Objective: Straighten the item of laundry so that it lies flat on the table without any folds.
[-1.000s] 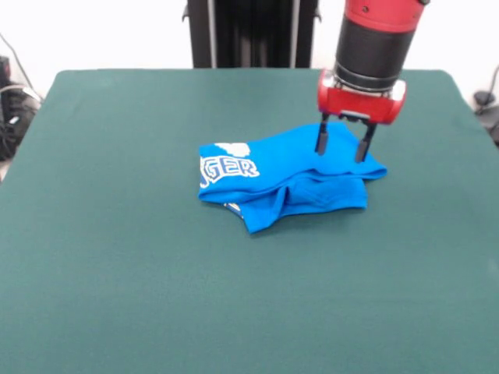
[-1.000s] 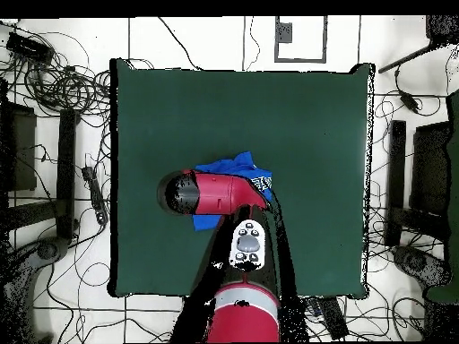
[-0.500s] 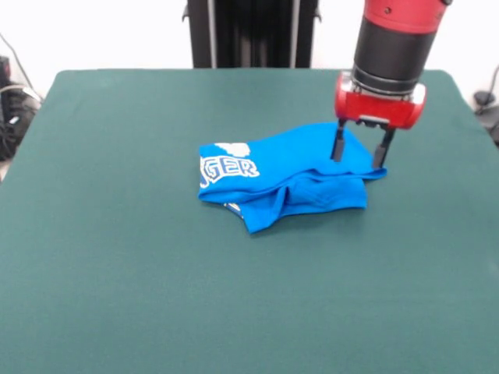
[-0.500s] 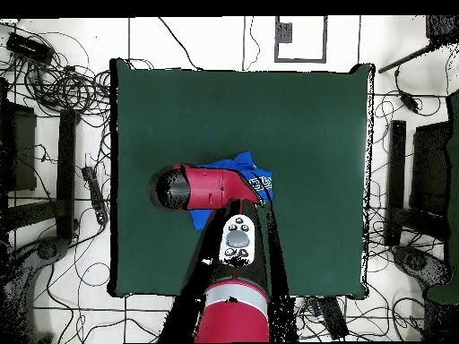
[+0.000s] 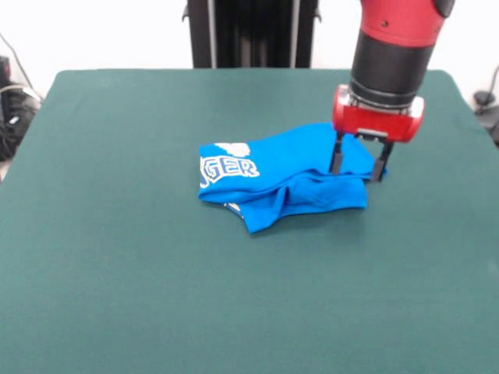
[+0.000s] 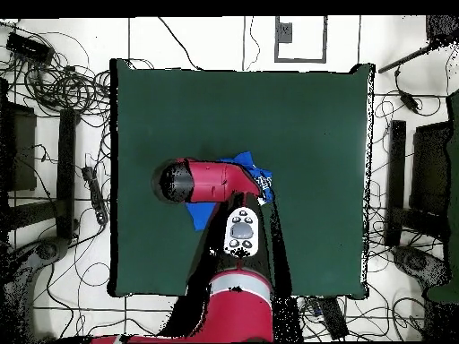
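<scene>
Bare green cloth of the desk (image 5: 117,296) across the whole foreground in the front view. Beyond it, near the middle, a blue T-shirt (image 5: 273,175) lying crumpled and doubled over on itself, a folded flap jutting toward the camera. White block letters on the shirt's left part, readable as "GER" (image 5: 231,168), with a white patch of graphic just above them; the rest of the wording lost in the folds. Over the shirt's right end, the gripper (image 5: 357,162) on a red and black arm (image 5: 387,54), its two dark fingers (image 5: 336,157) spread apart with a clear gap, tips down at the cloth's right edge; whether touching the fabric, impossible to tell. Behind, a black pedestal against a white wall.

From overhead, arm (image 6: 211,182) stretched across most of the shirt (image 6: 204,215), only blue slivers and a bit of print showing on either side; gripper hidden beneath. Also seen here: tangled cables (image 6: 54,85) on the tiled floor round the desk (image 6: 269,107), dark stands at both sides.
</scene>
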